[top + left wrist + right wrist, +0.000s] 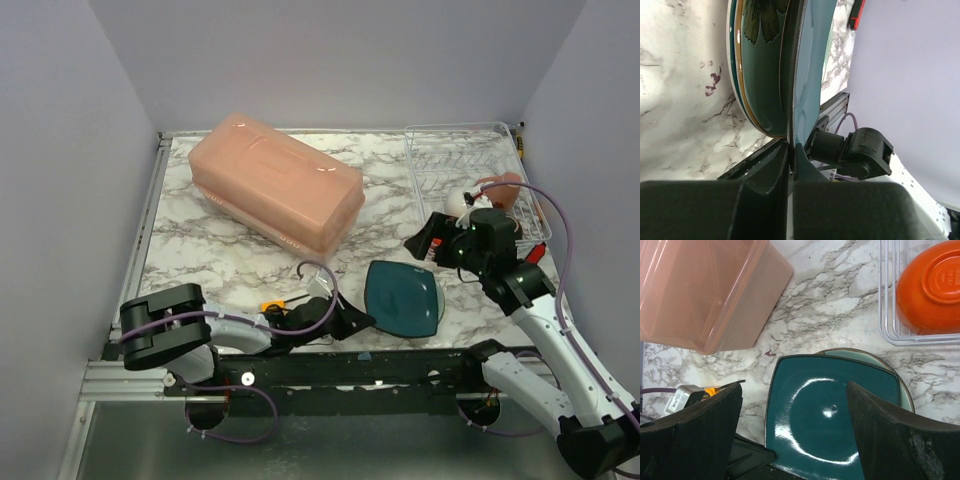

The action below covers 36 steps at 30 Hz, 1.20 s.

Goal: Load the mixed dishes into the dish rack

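**While the teal square plate is pinched at its edge, a lift toward the dish rack is called for**

Where the table meets its near edge, a little right of the middle, the teal square plate is seen lying on the round patterned plate. The round plate's rim shows past the square plate on the far right. The square plate's left edge is clamped between the pressed-together fingers of the left gripper. The right gripper is held above both plates, its fingers spread wide with nothing between them. The dish rack is set in the far right corner of the table, and an orange bowl is already lodged in it. A pink tub is placed toward the far left, and a yellow-orange tool with a thin black shaft lies by the left arm at the near edge.

The grasping of the square plate is judged complete and its loading not yet begun. Next, the plate would have to be raised clear without the round plate being dragged, turned upright, and carried to the far right corner. There it would be lowered between the dividers. Since only a thin, glossy rim is held, slipping is to be guarded against, and a handover to the right gripper may be needed
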{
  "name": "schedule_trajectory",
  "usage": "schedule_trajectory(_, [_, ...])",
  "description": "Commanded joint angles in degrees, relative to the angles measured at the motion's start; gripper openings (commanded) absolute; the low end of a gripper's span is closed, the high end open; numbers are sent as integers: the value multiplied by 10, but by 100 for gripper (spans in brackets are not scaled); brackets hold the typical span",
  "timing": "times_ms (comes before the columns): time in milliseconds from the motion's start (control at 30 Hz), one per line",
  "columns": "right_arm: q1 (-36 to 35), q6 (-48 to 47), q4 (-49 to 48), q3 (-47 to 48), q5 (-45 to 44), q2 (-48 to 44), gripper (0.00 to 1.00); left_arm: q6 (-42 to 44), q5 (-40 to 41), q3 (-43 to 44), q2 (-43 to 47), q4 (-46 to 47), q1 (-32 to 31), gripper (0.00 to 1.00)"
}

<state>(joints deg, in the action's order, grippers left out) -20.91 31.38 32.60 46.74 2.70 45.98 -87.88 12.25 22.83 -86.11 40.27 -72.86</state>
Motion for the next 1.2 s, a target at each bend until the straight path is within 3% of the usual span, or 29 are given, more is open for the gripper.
schedule_trajectory(0, [1,-2,-13,-12,18,15,87,32,11,12,54,-66,0,0])
schedule_trajectory(300, [-4,59,-27,-65,103,98,77,15,24,-62,143,-102,0,0])
schedule_trajectory(533, [-87,100,-56,-111,36,156,80,29,38,-79,178,-117,0,0])
schedule_trajectory(800, [-89,124,-139,-180,34,203,79,17,42,-90,185,-115,1,1])
schedule_trajectory(1000, [-89,130,-173,-205,53,215,79,13,48,-111,190,-96,14,36])
schedule_trajectory(1167, [-89,129,-174,-208,55,214,79,42,21,-114,162,-38,41,52])
